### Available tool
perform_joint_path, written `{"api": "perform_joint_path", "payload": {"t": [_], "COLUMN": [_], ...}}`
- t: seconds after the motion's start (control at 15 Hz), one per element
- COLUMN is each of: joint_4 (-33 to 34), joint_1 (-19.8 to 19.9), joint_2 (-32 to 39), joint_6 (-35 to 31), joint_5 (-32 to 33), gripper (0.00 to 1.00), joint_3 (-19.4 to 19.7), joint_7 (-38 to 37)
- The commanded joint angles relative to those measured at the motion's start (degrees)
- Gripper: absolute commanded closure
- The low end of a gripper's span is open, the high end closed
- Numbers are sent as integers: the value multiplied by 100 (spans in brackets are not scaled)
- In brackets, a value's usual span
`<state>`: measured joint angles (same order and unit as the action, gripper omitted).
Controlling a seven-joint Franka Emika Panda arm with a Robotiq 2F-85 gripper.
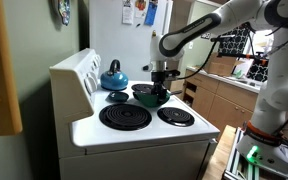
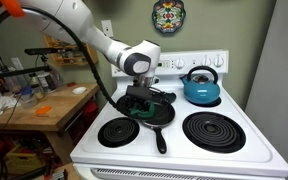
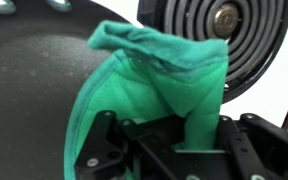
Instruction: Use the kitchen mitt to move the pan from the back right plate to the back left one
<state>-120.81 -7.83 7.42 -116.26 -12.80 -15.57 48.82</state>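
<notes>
My gripper (image 3: 174, 150) is shut on the teal-green kitchen mitt (image 3: 154, 75), which bunches up between the jaws and drapes onto the black pan (image 3: 34, 80). In both exterior views the gripper (image 2: 139, 97) (image 1: 159, 86) hangs low over the pan (image 2: 154, 112) (image 1: 147, 100) with the mitt (image 2: 142, 101) under it. The pan sits at the stove's rear, next to the kettle, with its handle (image 2: 161, 138) pointing to the front. The burner under it is hidden. A small coil burner with a shiny rim (image 3: 219, 35) lies just beside the pan.
A blue kettle (image 2: 199, 86) (image 1: 113, 75) stands at the back of the white stove (image 2: 174, 152). A small coil (image 2: 117, 131) and a much larger coil (image 2: 216, 130) lie in front. A cluttered wooden counter (image 2: 34, 105) is beside the stove.
</notes>
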Motion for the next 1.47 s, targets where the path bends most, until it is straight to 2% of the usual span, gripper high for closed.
{"api": "perform_joint_path", "payload": {"t": [0.0,0.07,0.13,0.53,0.87,1.4], "joint_4": [-245,-296,-39,-138,-232,-509], "joint_1": [-90,-107,-135,-137,-311,-576], "joint_2": [-335,-352,-120,-170,-149,-266], "joint_6": [459,422,363,367,508,1083], "joint_5": [-168,-33,-89,-80,-270,-257], "gripper": [100,100,100,100,100,100], "joint_3": [49,80,78,96,-62,-219], "joint_7": [215,229,112,170,447,304]}}
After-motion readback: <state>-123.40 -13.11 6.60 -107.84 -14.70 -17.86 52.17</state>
